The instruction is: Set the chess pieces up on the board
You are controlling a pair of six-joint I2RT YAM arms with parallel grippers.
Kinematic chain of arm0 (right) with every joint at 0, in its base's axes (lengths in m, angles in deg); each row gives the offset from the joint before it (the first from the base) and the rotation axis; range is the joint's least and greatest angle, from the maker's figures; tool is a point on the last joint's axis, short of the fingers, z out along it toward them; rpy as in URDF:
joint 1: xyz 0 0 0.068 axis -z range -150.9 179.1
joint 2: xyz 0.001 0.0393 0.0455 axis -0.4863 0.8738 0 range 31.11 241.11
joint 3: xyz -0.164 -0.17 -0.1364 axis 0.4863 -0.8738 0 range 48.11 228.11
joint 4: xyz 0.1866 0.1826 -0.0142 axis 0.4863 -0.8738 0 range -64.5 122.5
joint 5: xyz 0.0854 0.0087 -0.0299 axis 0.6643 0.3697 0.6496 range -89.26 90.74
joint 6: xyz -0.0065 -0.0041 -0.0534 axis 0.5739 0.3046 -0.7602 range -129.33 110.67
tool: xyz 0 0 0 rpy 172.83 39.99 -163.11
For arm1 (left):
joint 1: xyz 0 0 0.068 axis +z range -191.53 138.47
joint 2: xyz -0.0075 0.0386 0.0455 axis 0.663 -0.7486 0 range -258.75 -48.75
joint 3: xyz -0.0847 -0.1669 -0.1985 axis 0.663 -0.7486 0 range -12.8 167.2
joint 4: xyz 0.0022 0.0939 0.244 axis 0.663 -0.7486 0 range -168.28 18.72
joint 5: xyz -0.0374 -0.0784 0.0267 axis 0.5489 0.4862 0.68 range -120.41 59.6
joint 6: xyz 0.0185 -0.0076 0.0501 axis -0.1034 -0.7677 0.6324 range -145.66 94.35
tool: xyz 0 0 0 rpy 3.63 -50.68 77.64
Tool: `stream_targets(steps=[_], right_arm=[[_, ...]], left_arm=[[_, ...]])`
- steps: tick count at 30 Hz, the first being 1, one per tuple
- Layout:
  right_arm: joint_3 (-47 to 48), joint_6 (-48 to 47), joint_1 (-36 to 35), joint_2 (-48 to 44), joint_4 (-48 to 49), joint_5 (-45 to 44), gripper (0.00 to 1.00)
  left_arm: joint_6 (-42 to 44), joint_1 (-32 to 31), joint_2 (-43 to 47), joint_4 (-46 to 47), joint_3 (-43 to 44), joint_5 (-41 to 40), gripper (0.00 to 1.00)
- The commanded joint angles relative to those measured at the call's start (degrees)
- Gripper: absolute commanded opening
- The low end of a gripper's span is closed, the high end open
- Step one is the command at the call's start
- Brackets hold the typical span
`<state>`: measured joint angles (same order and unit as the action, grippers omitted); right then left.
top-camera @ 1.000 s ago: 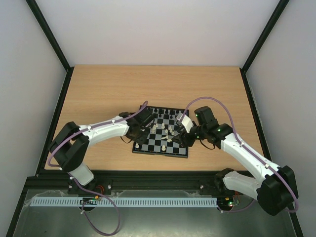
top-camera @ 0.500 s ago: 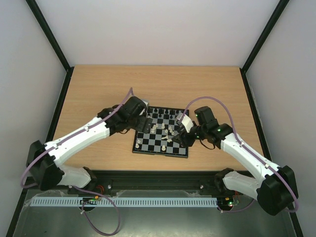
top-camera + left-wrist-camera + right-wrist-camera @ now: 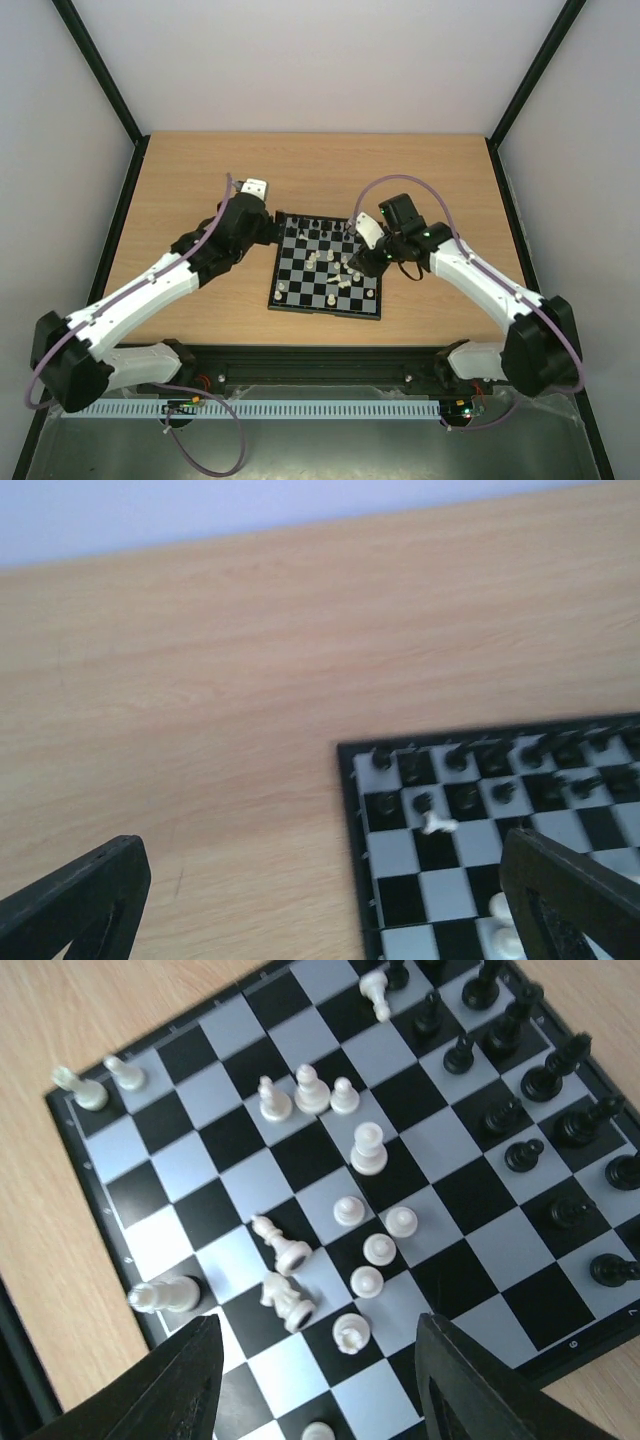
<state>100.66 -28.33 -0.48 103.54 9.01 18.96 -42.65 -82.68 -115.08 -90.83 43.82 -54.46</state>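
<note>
Chess pieces (image 3: 365, 1150): on board (image 3: 325, 310), middle of table (image 3: 420, 170); black in far rows, white scattered, some toppled, just under right gripper (image 3: 320, 1330), fingers spread, pinching nothing. Left gripper (image 3: 322, 865) spread wide, empty, beside far-left board corner; bare wood all around.

A lab test cell (plain white walls (image 3: 320, 60), black frame (image 3: 100, 70)) around a wooden table (image 3: 320, 170).
</note>
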Motion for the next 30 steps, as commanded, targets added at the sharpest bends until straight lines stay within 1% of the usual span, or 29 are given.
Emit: stream_targets(steps=[1, 2, 4, 5, 6, 8, 13, 15, 20, 24, 30], right_arm=[[4.6, -3.8, 0.2, 6.1, -7.1, -3.5, 0.52], [5.9, -3.9, 0.2, 7.6, -7.7, -3.7, 0.49], [8.4, -3.7, 0.1, 10.6, -8.2, -4.1, 0.46], [9.4, -3.5, 0.1, 11.9, -8.4, -4.3, 0.45], [10.5, -3.4, -0.1, 13.3, -8.5, -4.5, 0.44], [12.8, -3.2, -0.6, 16.1, -8.7, -5.1, 0.43], [18.0, -2.9, -3.2, 22.7, -9.9, -7.8, 0.42], [19.7, -2.7, -4.4, 25.0, -10.7, -8.3, 0.42], [21.8, -2.1, -7.0, 28.5, -10.6, -8.7, 0.42], [23.4, -1.1, -7.6, 31.2, -10.6, -10.3, 0.42], [24.6, -0.7, -7.7, 33.2, -10.6, -10.6, 0.35]], left_arm=[[0.1, 4.3, -3.4, 3.6, -7.2, 2.9, 0.97], [0.2, 5.2, -2.5, 6.1, -10.1, 4.6, 0.94], [0.9, 5.6, -0.6, 6.1, -10.0, 7.5, 0.87], [1.0, 5.7, 0.6, 6.9, -10.2, 7.3, 0.85], [1.1, 6.4, 1.9, 8.2, -11.4, 6.8, 0.85], [0.9, 8.7, 3.5, 9.1, -12.4, 8.7, 0.83], [2.0, 10.8, 2.7, 6.7, -11.0, 9.0, 0.82], [4.6, 10.8, 2.2, 6.3, -11.1, 10.2, 0.77], [4.7, 10.9, 2.6, 6.3, -11.6, 9.7, 0.78], [4.9, 10.9, 2.6, 6.4, -11.7, 9.1, 0.78], [5.0, 10.8, 1.9, 6.3, -11.6, 9.4, 0.78]])
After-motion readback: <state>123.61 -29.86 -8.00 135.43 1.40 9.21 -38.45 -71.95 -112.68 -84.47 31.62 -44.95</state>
